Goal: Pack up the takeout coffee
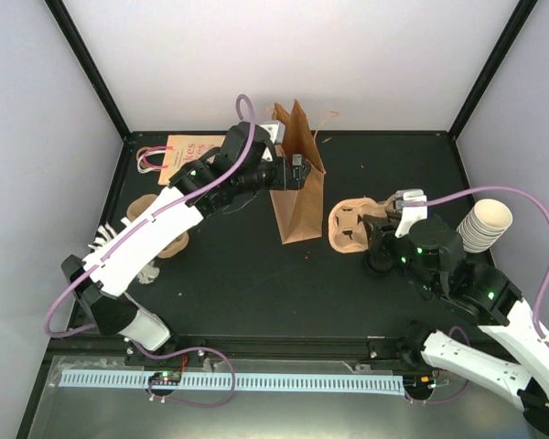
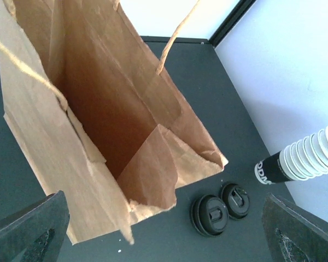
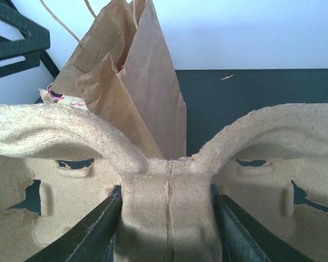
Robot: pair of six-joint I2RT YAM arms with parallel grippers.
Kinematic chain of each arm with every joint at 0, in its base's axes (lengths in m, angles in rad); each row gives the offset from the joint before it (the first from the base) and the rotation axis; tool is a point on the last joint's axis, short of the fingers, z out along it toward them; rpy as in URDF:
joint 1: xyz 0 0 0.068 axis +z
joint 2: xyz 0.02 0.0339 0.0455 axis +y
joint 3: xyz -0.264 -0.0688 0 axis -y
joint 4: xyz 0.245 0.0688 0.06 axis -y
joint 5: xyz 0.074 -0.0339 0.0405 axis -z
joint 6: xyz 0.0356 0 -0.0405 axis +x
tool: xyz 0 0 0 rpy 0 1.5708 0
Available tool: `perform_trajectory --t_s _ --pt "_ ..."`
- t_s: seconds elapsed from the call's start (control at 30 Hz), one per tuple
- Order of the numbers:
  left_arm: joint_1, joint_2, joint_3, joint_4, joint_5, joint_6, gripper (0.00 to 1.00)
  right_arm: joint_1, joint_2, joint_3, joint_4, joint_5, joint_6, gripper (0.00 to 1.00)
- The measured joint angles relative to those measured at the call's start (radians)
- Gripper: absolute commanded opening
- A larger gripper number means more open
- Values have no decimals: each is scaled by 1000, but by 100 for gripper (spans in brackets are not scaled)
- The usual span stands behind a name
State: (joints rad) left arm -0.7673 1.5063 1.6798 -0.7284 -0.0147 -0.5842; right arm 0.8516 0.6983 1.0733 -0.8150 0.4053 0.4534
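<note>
The brown paper bag [image 1: 297, 187] stands open at the back middle; the left wrist view looks down into its mouth [image 2: 109, 125]. My left gripper [image 1: 297, 172] is at the bag's upper left edge, open, with its fingers wide apart on either side of the bag [image 2: 164, 240]. My right gripper [image 1: 377, 236] is shut on the centre post of a brown pulp cup tray [image 1: 348, 224], which fills the right wrist view [image 3: 167, 180]. The lidded takeout coffee cup is not in view. Two loose black lids [image 2: 209, 215] lie on the table beside the bag.
A nested stack of lidless cream cups [image 1: 485, 225] stands upright at the right, also in the left wrist view [image 2: 309, 159]. A second pulp tray [image 1: 145, 212] sits under the left arm. A flat printed paper bag [image 1: 190, 151] lies at the back left.
</note>
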Motion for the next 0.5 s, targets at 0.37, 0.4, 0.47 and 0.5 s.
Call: perform_trajectory --t_s 0.37,0.4,0.47,0.5 --pt "-34 231 342 -192 -248 -80 92 0 -53 -23 0 12 0 47" --pt "-34 254 370 -217 -285 -90 91 0 -58 -24 0 12 0 47" --pt "-31 277 389 -252 -328 -100 89 0 -68 -27 -1 12 0 47" --pt "-27 285 393 -270 -342 -105 87 0 -71 -27 -1 12 0 47"
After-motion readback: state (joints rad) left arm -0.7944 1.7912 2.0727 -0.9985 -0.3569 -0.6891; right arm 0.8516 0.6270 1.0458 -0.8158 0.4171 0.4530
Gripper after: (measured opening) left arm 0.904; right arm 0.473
